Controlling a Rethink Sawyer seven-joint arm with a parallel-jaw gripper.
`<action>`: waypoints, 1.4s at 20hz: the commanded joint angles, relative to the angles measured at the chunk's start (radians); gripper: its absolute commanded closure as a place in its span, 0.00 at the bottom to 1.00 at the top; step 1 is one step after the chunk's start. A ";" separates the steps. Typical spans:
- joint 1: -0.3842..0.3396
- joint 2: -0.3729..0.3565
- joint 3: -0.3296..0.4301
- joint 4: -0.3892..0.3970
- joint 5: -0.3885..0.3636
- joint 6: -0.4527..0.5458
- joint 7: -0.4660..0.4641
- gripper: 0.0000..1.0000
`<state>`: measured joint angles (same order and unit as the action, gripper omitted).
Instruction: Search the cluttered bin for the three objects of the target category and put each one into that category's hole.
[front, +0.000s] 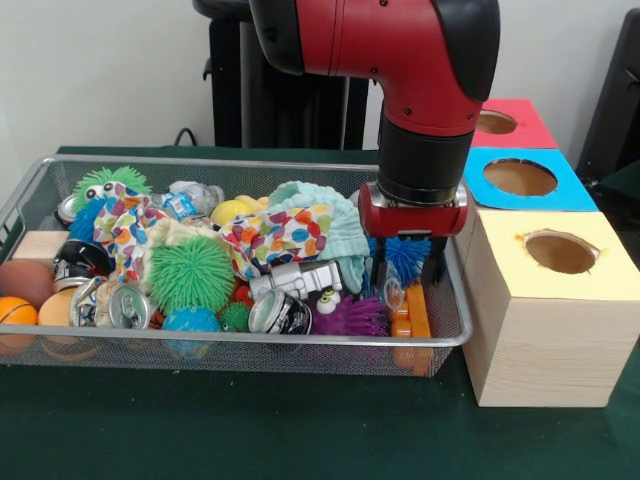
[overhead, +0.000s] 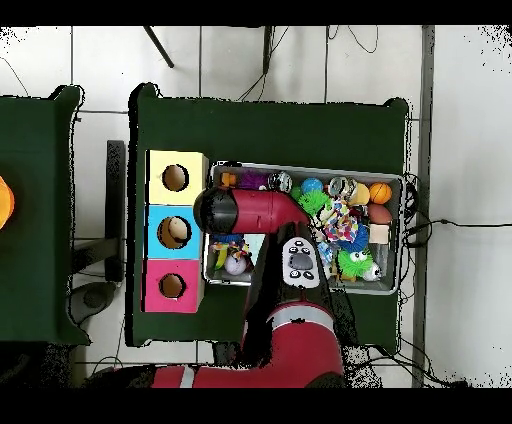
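Observation:
The silver wire-mesh bin (front: 250, 341) is full of clutter: a green spiky ball (front: 190, 272), drink cans (front: 122, 305), patterned cloths (front: 275, 236), a purple spiky toy (front: 350, 318) and an orange brick (front: 413, 316). My gripper (front: 408, 278) reaches down into the bin's right end in the front view. It is open, with one finger on each side of a blue spiky ball (front: 407, 254). In the overhead view the bin (overhead: 300, 166) shows, but my arm's wrist (overhead: 216, 210) hides the gripper.
Three wooden boxes with round holes stand beside the bin's right end: yellow top (front: 540, 330) nearest, then blue (front: 575, 196), then red (front: 530, 126). Orange balls (front: 15, 310) and a wooden block (front: 40, 245) lie at the bin's left end.

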<state>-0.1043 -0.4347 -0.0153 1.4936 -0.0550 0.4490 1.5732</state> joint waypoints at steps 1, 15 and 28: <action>-0.011 0.023 0.053 0.065 -0.016 -0.040 0.128 0.00; -0.028 0.029 0.073 0.069 -0.015 -0.055 0.117 0.00; -0.027 0.028 0.076 0.069 -0.013 -0.031 0.108 0.00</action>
<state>-0.1057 -0.4349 -0.0153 1.5059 -0.0548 0.4490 1.5732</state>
